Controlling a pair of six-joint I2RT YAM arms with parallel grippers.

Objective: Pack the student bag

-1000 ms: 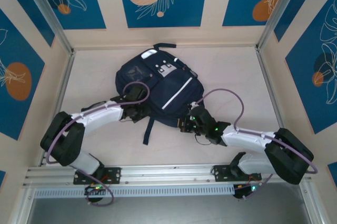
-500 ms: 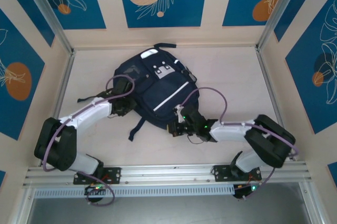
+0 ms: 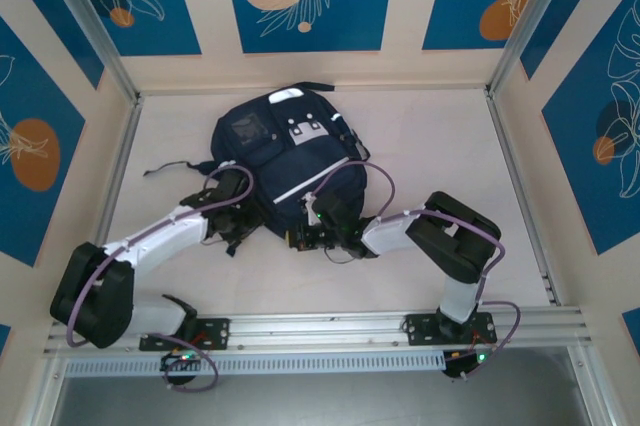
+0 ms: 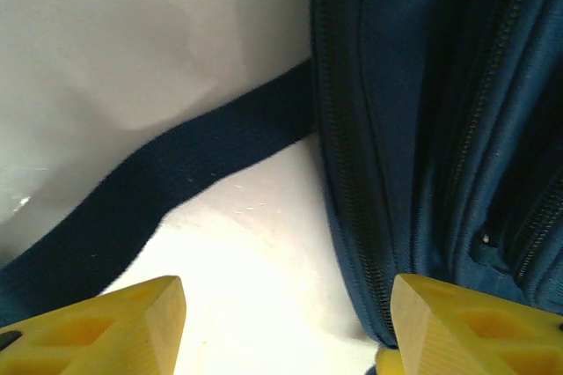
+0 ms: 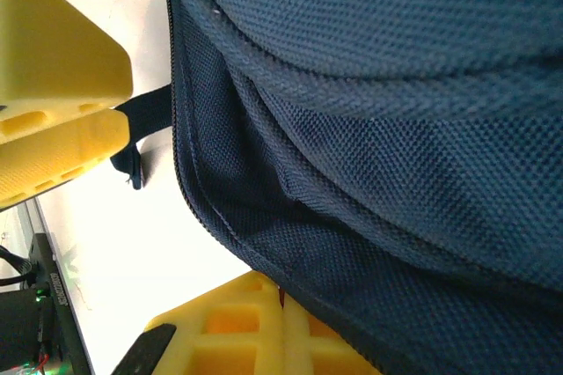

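Bag (image 3: 285, 151) lies flat on the table (image 3: 440, 146), towards the back and left of centre, in the top view. Both arms reach in to its near edge: the left gripper (image 3: 236, 225) sits at its near left corner, the right gripper (image 3: 305, 237) at its near side. A strap (image 3: 168, 166) trails off to the left.

From the left wrist, the left gripper (image 4: 281, 331) is spread wide at the bag's edge. One yellow fingertip (image 4: 119, 327) lies by a dark strap (image 4: 167, 186), the other against the bag's (image 4: 431, 111) zippered edge.

From the right wrist, the right gripper (image 5: 189, 181) is also spread. The bag's (image 5: 387, 102) edge lies over the lower finger (image 5: 237, 327), while table shows between the fabric and the upper finger (image 5: 53, 76).
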